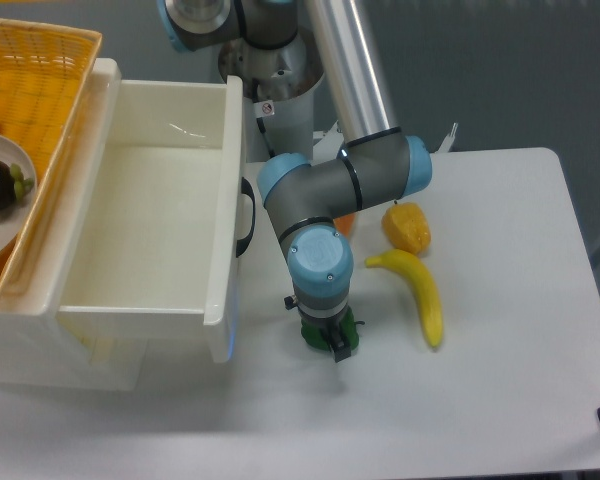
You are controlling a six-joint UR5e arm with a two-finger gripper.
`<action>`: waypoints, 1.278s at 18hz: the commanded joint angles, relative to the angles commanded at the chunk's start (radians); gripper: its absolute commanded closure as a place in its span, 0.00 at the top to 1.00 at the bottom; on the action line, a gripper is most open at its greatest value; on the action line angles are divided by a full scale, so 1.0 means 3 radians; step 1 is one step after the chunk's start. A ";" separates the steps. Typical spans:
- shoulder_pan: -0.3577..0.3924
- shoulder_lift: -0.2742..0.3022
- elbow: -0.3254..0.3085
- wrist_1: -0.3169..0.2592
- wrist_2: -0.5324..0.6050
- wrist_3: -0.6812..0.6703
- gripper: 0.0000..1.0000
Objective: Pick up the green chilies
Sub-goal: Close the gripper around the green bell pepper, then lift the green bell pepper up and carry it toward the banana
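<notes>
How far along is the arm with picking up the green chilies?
Done: the gripper has reached the small glossy dark-green toy chilies and sits right down on them. In hand: the grasp itself; the jaws are still open. Left: the lift, since the chilies appear to rest on the white table.

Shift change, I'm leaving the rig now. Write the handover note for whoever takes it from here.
Gripper: down at the table over the green chilies, fingers at its sides; they are still open.
Green chilies: on the table, right of the open white drawer, left of the banana.
Done: approach.
Left: close the fingers, then lift.
</notes>
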 joint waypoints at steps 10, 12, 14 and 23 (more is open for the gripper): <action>0.0015 0.0010 -0.0031 -0.0020 0.0015 -0.0031 0.74; 0.0020 0.0015 -0.0031 -0.0026 0.0020 -0.0036 0.62; 0.0036 0.0031 -0.0026 -0.0031 0.0026 -0.0036 0.51; 0.0143 0.0352 -0.0026 -0.0194 -0.0005 -0.0169 0.44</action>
